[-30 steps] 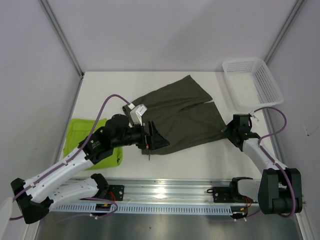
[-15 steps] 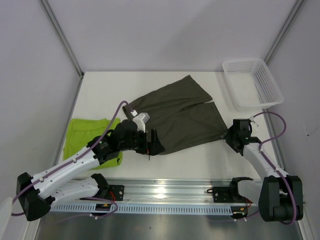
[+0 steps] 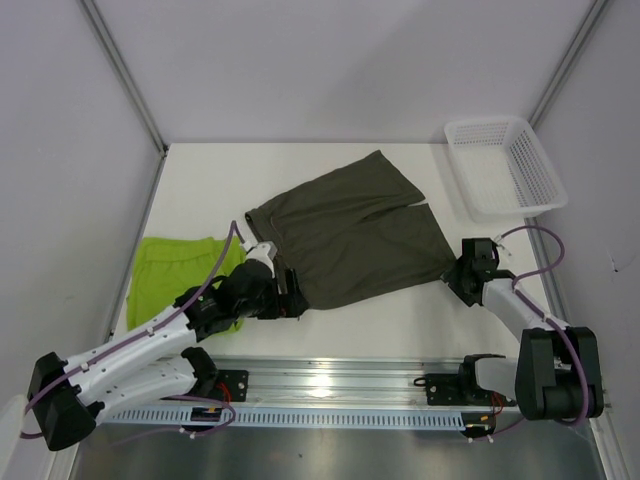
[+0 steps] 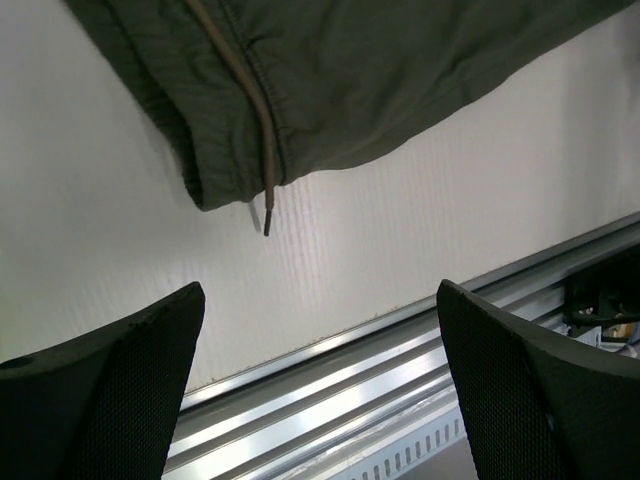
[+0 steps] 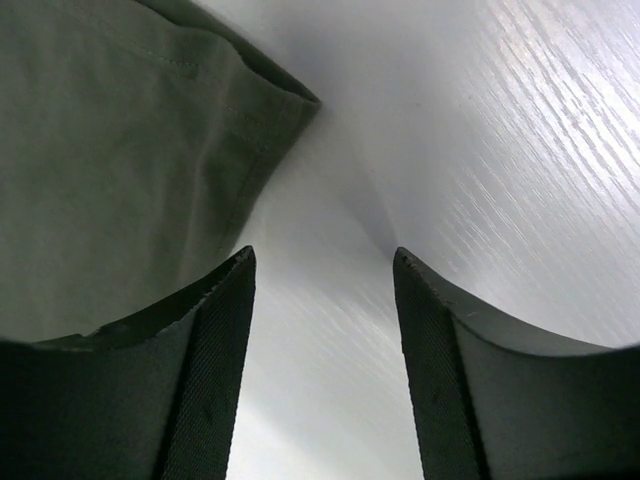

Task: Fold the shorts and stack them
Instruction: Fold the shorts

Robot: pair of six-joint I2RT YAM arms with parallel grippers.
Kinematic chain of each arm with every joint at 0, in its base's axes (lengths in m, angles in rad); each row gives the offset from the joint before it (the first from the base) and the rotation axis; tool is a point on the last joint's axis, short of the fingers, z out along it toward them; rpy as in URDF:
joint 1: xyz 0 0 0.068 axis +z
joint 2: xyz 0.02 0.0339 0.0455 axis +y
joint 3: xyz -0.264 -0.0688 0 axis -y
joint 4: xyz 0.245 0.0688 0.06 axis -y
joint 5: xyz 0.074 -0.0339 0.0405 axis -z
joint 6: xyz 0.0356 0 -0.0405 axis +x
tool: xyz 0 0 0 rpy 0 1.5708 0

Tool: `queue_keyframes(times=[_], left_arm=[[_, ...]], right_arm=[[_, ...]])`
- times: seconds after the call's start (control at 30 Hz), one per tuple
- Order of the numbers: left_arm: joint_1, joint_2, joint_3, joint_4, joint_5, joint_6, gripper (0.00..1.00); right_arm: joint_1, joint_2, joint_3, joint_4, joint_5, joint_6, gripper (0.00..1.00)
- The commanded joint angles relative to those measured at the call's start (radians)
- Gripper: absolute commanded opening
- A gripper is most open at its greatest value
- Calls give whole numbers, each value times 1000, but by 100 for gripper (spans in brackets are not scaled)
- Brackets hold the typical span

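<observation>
- left wrist view: the left gripper (image 4: pixel 315 300) has its fingers spread as wide as they go, with nothing between them. the table's front edge and the metal rail show in the gap. just past the tips lies the waistband corner (image 4: pixel 215 175) of the olive-grey shorts (image 4: pixel 400 70), with the drawstring (image 4: pixel 262 130) end poking out.
- right wrist view: the right gripper (image 5: pixel 322 255) is partly open and empty. the hem corner (image 5: pixel 285 95) lies just ahead, left of centre.
- top external view: the olive-grey shorts lie flat mid-table, the lime green shorts (image 3: pixel 175 265) sit at lower left beside the left arm, and the basket (image 3: pixel 485 121) is at upper right.
- the step looks like taking both near corners for a fold. each gripper should ease forward low, get a finger under the edge, pinch cloth rather than cord, then close and lift together so the fold runs straight.
</observation>
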Motion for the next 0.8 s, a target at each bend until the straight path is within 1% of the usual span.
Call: queue_keyframes(times=[0.0,0.03,0.1,0.17,0.27,0.4,0.47,0.57,0.67,0.7,0.77], left_arm=[[-2,-35,-58,49,-52,-113,99],[-2,-42,-95,96,-41,-120,99],[-2,-36,-103,115,-35,-128,99],[-4,-14,-100,95,-67,-119,99],[-4,-11,-100,77,-100,-128,99],[-4,-46,-135,113,-110,-191,99],[-4,-45,-147,132,-95,-229,99],[-4,-22,-155,127,-110,-291,99],[-4,3,-166,133,-115,-355,99],[-4,10,-175,147,-109,-369,99],[-4,17,-201,185,-101,-413,99]], right_arm=[[-10,31,1,89,12,52,58],[-17,43,7,89,9,81,58],[-25,80,24,87,7,100,57],[-27,98,41,87,19,124,57],[-38,118,39,110,-28,158,56],[-39,129,49,138,-10,193,58],[-39,173,81,130,-14,198,57],[-39,238,111,100,21,213,55],[-39,273,118,104,28,235,50],[-39,278,118,103,32,239,45],[-39,275,116,101,48,252,41]])
